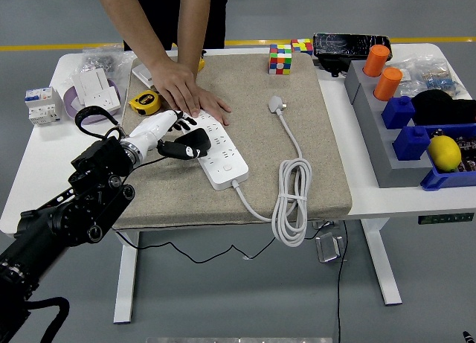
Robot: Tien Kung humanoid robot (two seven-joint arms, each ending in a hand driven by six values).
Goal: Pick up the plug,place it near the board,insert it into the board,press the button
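White bench (44, 172) w/ a tan mat (312, 157) covering its middle, grey floor around. Near edge: coiled white cable (291, 198) sits at the mat's front-right corner, loop hanging a bit over the edge. Left arm comes in from the lower-left corner; left hand (160, 131) has fingers closed on a black plug (190, 143), held at the left side of the white power strip (216, 148), plug touching or just above it, can't tell which. Strip lies diagonal, mid-mat. Mat's right half mostly open, only a white plug (277, 103) and its cord there. Further back, a person's hand (182, 86) presses flat on the strip's far end. Far edge: Rubik's cubes (281, 59). Right edge: bins (401, 135).
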